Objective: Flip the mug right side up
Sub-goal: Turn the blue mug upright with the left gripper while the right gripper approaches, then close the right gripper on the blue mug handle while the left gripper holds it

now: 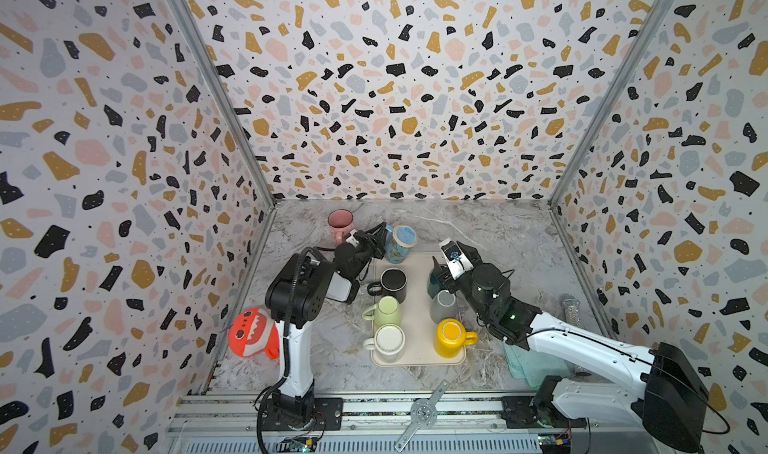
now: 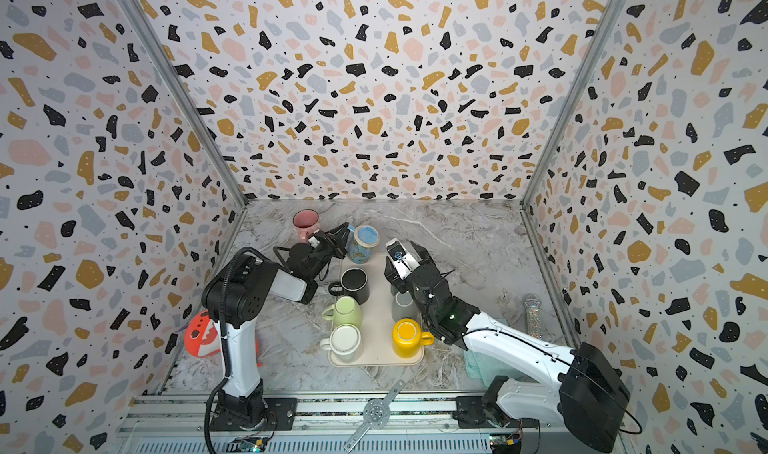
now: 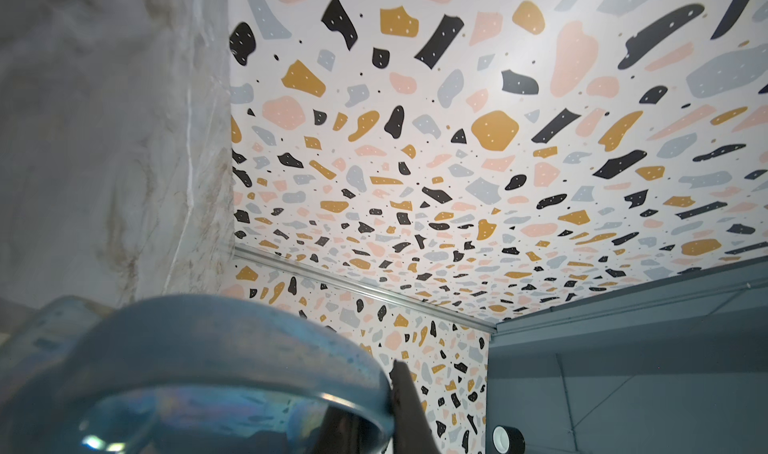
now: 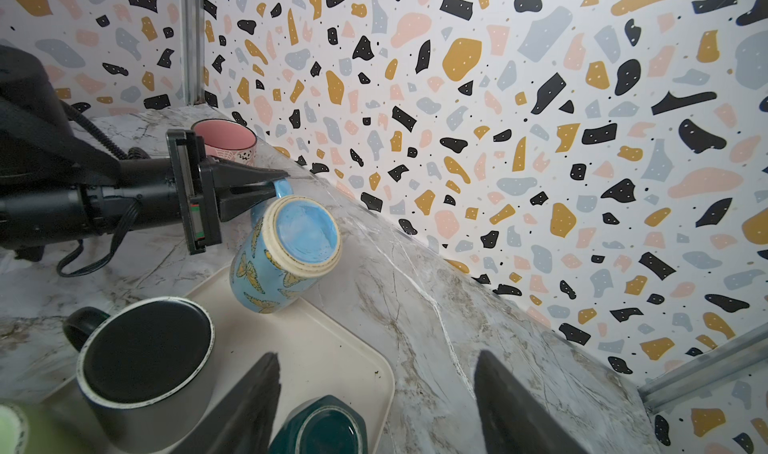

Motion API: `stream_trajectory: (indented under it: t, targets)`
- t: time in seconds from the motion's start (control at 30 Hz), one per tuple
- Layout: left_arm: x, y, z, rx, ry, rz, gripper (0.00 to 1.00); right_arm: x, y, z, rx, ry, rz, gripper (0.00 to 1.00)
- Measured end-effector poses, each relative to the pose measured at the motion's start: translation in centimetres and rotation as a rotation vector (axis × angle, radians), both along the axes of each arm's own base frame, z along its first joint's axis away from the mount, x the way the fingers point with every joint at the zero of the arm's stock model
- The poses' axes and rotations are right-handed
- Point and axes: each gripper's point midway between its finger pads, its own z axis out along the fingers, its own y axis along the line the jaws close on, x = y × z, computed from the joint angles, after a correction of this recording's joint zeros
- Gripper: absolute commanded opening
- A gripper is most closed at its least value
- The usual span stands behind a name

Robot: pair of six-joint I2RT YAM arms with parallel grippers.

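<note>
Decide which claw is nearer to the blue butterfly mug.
Left. The left claw is shut on the handle of the blue butterfly mug; the right claw stands open above the dark teal mug, apart from the blue one.

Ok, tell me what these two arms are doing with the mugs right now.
The left gripper is shut on the handle of the blue butterfly mug. That mug is tilted with its base facing up, at the far corner of the tray. The right gripper hangs open above a dark teal mug, holding nothing. A black mug on the tray is upside down, and a pink mug stands upright on the table beyond.
</note>
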Motion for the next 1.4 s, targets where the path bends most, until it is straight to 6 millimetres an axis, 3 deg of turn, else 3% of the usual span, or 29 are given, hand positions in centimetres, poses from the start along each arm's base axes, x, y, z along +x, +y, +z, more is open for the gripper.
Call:
stream_trajectory:
  t: [0.2,0.33,0.5,0.87,1.13,1.4]
  targets:
    - [0.6,-1.7,4.2,0.033,-0.151,-0.068,0.00,0.0,0.0,0.0,0.000,0.000,0.001,0.75]
    - [0.1,-2.6,5.3,0.101,-0.227,-0.108,0.00,0.0,0.1,0.0,0.000,0.001,0.004,0.75]
    - [-1.1,-3.8,6.1,0.239,-0.298,-0.166,0.00,-0.1,0.2,0.0,0.001,0.002,0.011,0.75]
    - [-4.6,-6.0,10.7,0.624,-0.558,-0.225,0.00,-0.2,0.3,0.0,0.004,0.005,0.017,0.75]
    - [-7.1,-7.2,9.4,1.016,-0.675,-0.258,0.00,-0.4,-0.2,0.7,0.054,0.051,0.062,0.73]
    - [-9.0,-7.3,9.3,1.339,-0.809,-0.217,0.00,0.5,-0.4,6.1,0.208,0.105,0.168,0.73]
